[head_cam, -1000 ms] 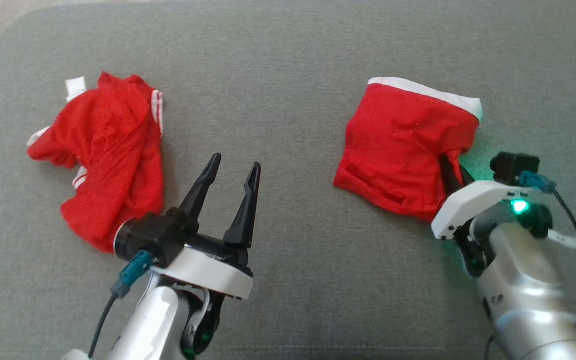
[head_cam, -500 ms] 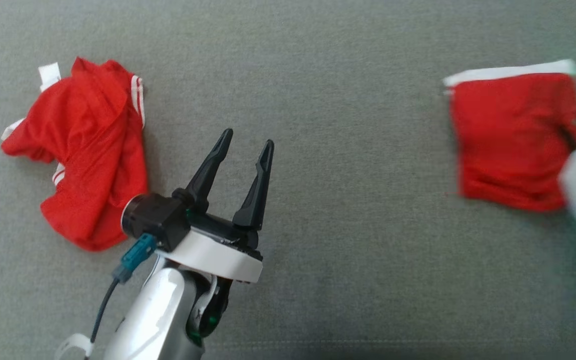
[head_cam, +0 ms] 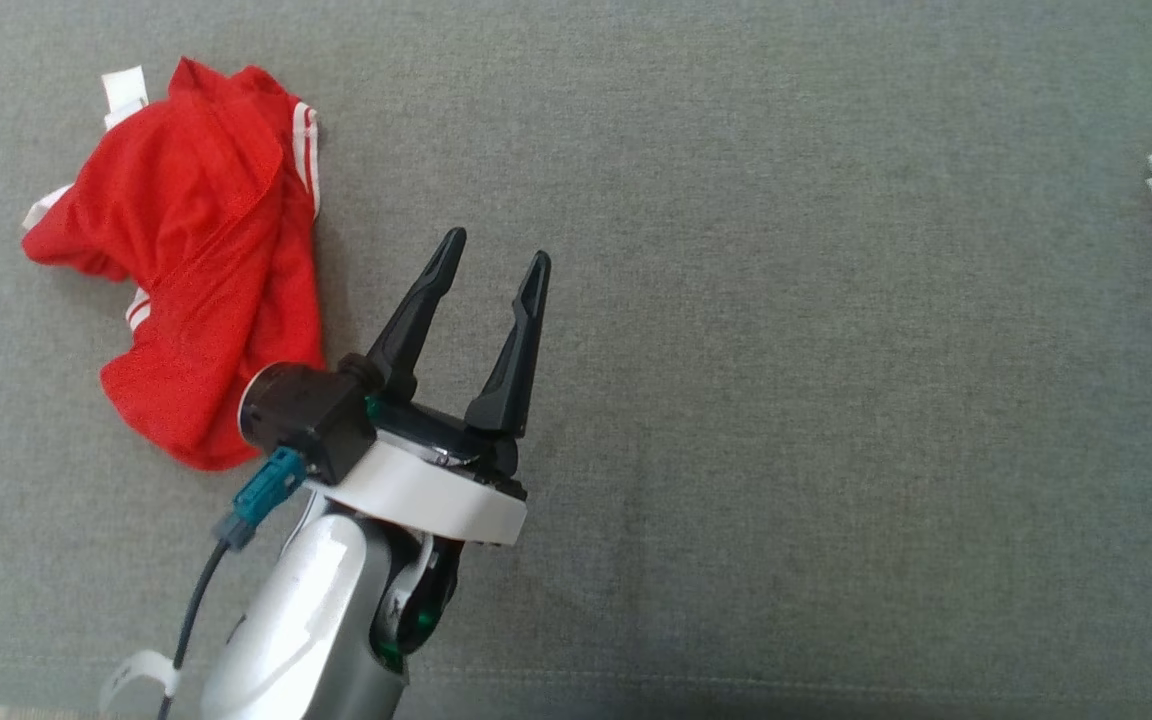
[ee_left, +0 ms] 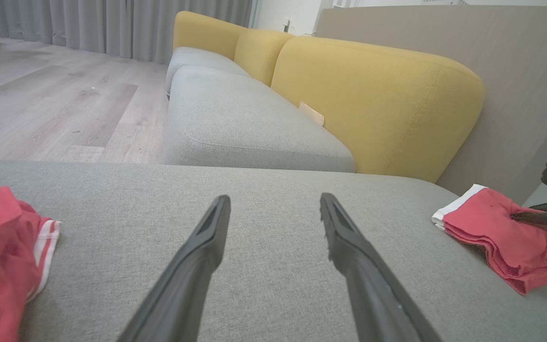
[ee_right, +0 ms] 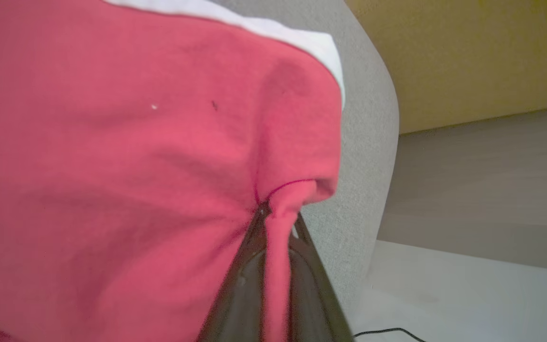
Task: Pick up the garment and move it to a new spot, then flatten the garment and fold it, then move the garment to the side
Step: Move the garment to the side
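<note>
Right wrist view: folded garment point(ee_right: 136, 166) is clamped by a thin fold in the right claw point(ee_right: 264, 213) near the cushion edge point(ee_right: 373, 142); unfolding or slipping off is risked.

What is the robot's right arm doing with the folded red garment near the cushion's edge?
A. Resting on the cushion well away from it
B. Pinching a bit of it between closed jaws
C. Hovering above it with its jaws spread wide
B: in the right wrist view the right jaws are shut on a bunched bit of the folded red garment, with red cloth squeezed between them.
</note>
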Controlling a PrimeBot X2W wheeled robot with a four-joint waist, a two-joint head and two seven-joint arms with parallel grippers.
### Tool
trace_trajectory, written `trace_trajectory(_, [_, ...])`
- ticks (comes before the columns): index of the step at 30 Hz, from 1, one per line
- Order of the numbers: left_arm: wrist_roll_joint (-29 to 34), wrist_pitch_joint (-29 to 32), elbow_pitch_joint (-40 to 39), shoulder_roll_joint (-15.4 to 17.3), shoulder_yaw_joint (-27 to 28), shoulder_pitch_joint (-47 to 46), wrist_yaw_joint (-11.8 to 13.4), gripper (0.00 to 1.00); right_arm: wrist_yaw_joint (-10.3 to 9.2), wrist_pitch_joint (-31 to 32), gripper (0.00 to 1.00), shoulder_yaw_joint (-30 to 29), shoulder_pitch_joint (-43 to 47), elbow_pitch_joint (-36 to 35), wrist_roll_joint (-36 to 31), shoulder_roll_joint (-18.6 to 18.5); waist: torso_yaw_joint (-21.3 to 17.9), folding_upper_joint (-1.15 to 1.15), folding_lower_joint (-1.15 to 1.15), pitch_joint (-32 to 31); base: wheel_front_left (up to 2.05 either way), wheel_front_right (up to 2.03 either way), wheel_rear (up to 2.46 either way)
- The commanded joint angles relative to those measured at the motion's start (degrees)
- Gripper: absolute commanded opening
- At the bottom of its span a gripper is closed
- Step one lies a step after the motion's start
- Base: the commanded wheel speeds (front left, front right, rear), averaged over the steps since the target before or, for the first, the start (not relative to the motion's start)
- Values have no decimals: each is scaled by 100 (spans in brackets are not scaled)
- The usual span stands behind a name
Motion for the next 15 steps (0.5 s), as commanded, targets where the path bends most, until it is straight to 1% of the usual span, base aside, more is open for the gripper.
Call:
trace_trajectory(1, [-51,-69,-210,17,163,-162,28,100,-5,5,0,-73,18,-10,33,-338,6,0,-1,15,0,0,0])
trace_trajectory(5, [-37,-69,-214,17,184,-182,26,100,-5,33,0,-403,0,302,-41,-321,13,0,-1,77,0,0,0])
trace_trajectory(10, [-14,-69,-208,17,215,-190,23,100,-5,72,0,-865,49,633,-94,-131,-4,0,-1,115,0,0,0])
trace_trajectory(11, [-10,-69,-205,17,223,-190,24,100,-5,47,11,-965,39,665,-143,-83,-14,0,-1,115,0,0,0])
trace_trajectory(12, [-4,-69,-196,17,232,-190,24,100,-5,24,81,-1071,30,681,-184,-13,-28,0,-1,109,0,0,0])
trace_trajectory(13, [2,-69,-184,17,241,-189,22,100,-5,15,100,-1183,24,697,-220,66,-44,0,-1,97,0,0,0])
trace_trajectory(15, [16,-69,-151,17,257,-181,18,100,-5,31,100,-1363,18,691,-342,229,-84,0,-1,42,0,0,0])
